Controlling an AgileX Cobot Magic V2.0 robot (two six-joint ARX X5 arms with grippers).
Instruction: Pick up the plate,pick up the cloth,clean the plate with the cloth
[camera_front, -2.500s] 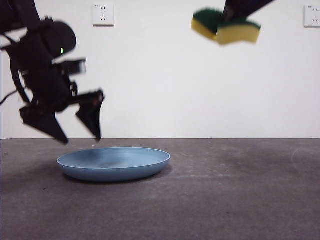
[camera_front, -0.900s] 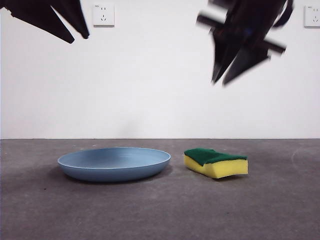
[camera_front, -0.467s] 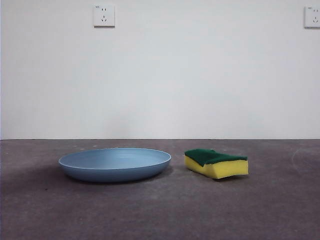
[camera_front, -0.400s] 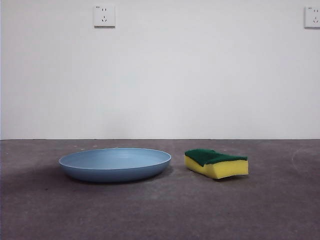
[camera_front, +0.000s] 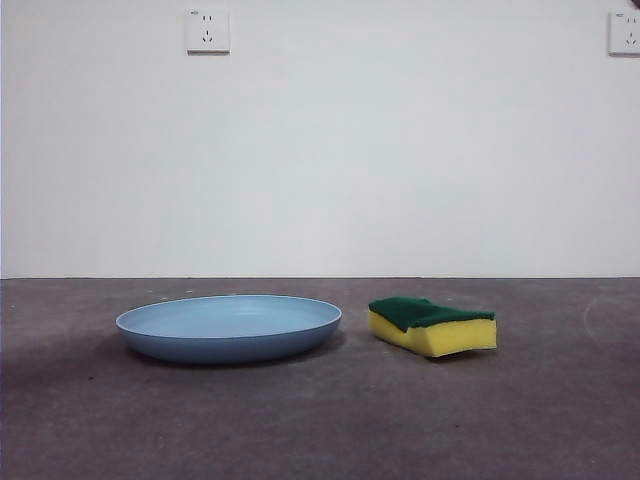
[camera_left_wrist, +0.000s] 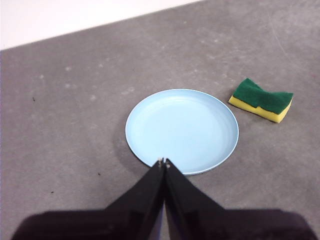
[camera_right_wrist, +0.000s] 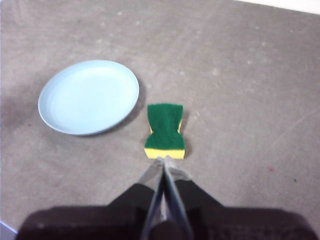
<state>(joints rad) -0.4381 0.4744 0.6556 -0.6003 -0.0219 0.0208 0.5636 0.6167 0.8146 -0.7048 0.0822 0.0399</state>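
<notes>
Round light-blue plastic plate (camera_front: 229, 328) flat on the grey table (camera_front: 320, 430), right way up. Small yellow foam sponge with a dark green top (camera_front: 432, 325) flat on the table too, green side up, just beside the plate but not touching it. A thin strip of bare table between the two. White wall (camera_front: 320, 150) behind, with two white sockets (camera_front: 207, 30) high up.

No arm anywhere in the front view.

Left gripper (camera_left_wrist: 163, 162) up high over the table, looking down, black jaws pressed together with nothing between them. Plate (camera_left_wrist: 182, 131) far below, its near rim lined up with the jaw tips, not touched. Sponge (camera_left_wrist: 262, 99) off to the far side of the plate.

Right gripper (camera_right_wrist: 163, 159) up high as well, jaws closed tight on nothing. Sponge (camera_right_wrist: 165, 130) far down below, right past the jaw tips, not touched. Plate (camera_right_wrist: 89, 97) off to one side of the sponge.
</notes>
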